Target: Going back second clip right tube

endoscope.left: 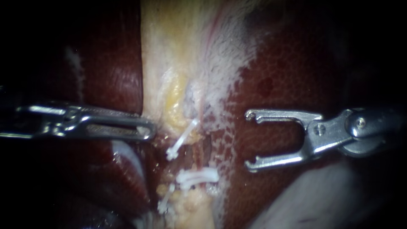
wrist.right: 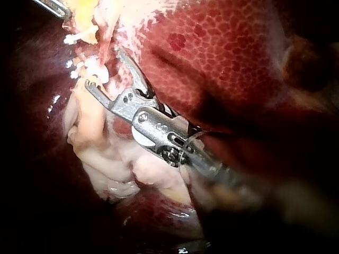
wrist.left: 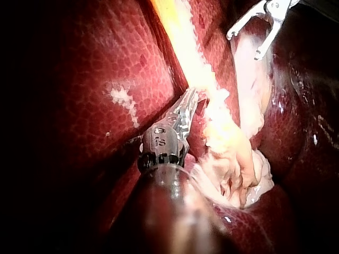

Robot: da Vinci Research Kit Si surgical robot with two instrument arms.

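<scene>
Endoscope view: our left instrument (endoscope.left: 147,131) enters from the left edge. Its jaws are pressed together, with the tip against the pale yellow fat (endoscope.left: 176,95) at centre. We see no tissue pinched between them, and we judge it sits there to hold the field steady. Three white clips sit below centre: an upper clip (endoscope.left: 182,140) lying slantwise, a middle clip (endoscope.left: 197,176) lying crosswise, and a lower clip (endoscope.left: 166,199) near the bottom edge. The middle clip is nearest our right instrument (endoscope.left: 249,140) and is probably the one on the right tube, though the tubes themselves are hard to make out. The right instrument's jaws stand wide apart and empty right of centre, over the liver (endoscope.left: 275,63) and apart from every clip, which fits a backing-off step. Left wrist view: the left instrument (wrist.left: 188,100) lies in the groove between liver (wrist.left: 95,69) and fat, jaws together. The right instrument (wrist.left: 243,46) shows far ahead of it, spread. Right wrist view: the right instrument (wrist.right: 103,67) is spread and empty, with the clips (wrist.right: 79,38) just ahead of its jaws, untouched.
</scene>
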